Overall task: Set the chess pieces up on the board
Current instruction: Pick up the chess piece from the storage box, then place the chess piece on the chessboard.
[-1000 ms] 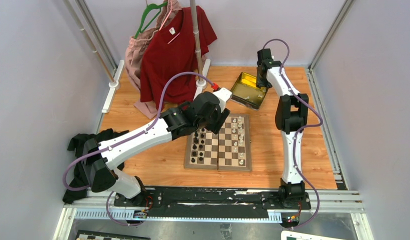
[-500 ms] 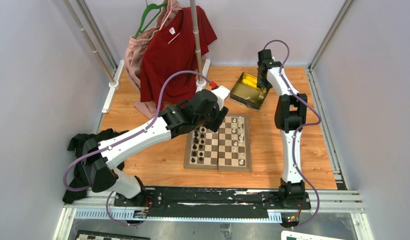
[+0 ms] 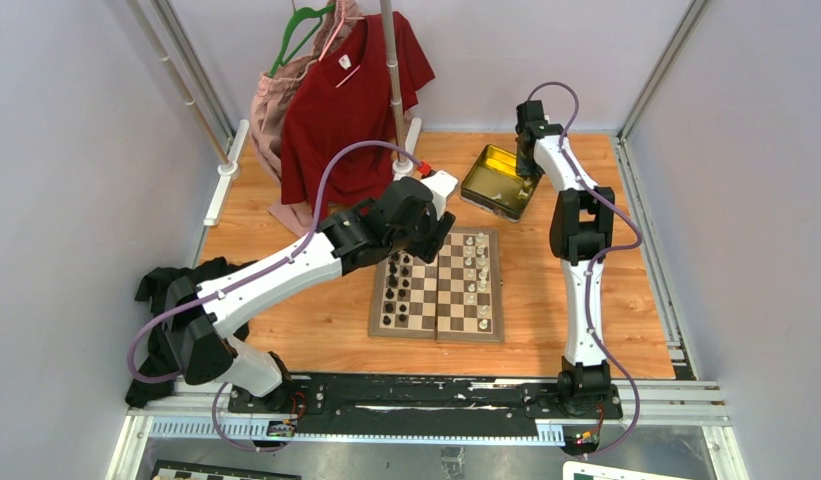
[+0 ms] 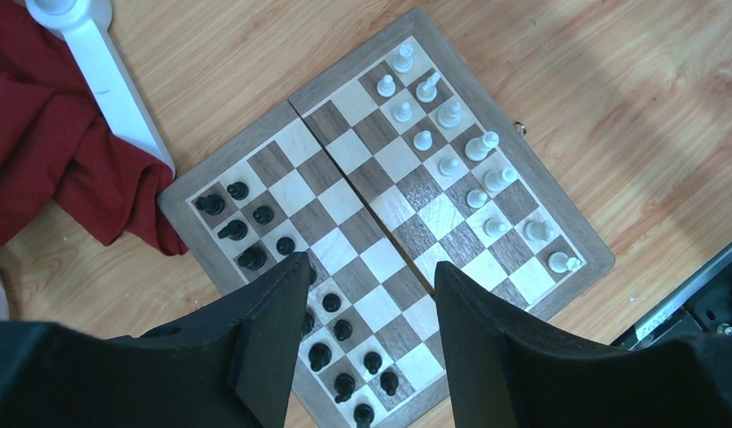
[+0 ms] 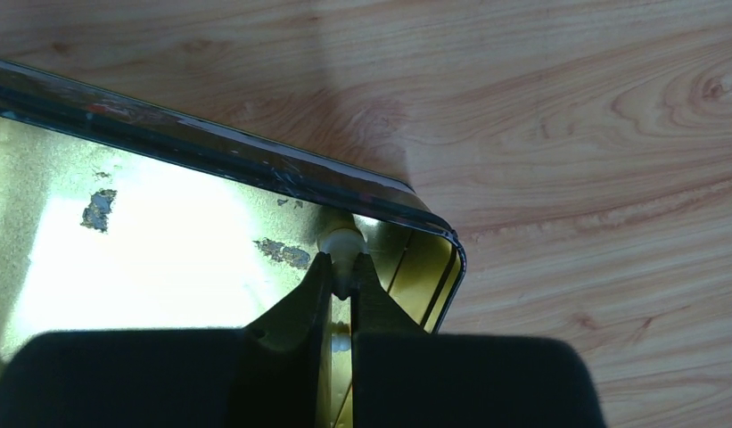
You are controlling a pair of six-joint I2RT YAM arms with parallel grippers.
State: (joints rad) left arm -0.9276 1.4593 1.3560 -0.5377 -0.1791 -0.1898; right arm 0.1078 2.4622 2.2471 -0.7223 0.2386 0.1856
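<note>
Board [image 4: 380,192] lies flat on the wooden table [image 3: 316,330], in front of and between the two arm bases. The white chess pieces [image 4: 450,165], a dozen or so, stand on its two right-hand files. The black pieces [image 4: 255,259] stand on the two left-hand files.

One more white piece [image 5: 341,241] is off the board, in the corner of the gold tin [image 5: 255,165]. It is pinched between the tips of the right gripper [image 5: 342,265], jaws closed on it. The tin's bright floor holds dark flecks and another white piece, partly seen between the gripper's fingers. Its lower part is hidden behind the gripper body.

Left gripper [image 4: 371,267] hangs above the board's far left part, jaws wide apart with nothing between them.

Hard to make out:
- The left gripper's fingers [image 4: 273,330] cover some black pieces and squares.
- The held piece's type is unreadable; only its rounded cream top shows.

Between views:
- The top view places the tin [image 3: 491,180] just beyond the board's far right corner, which neither wrist view shows. The held piece does not show there.
- The left wrist view separates the individual pieces.
- Red shirt [image 3: 351,110] hangs on the rack behind the board, its hem close to the board's far left corner.
</note>
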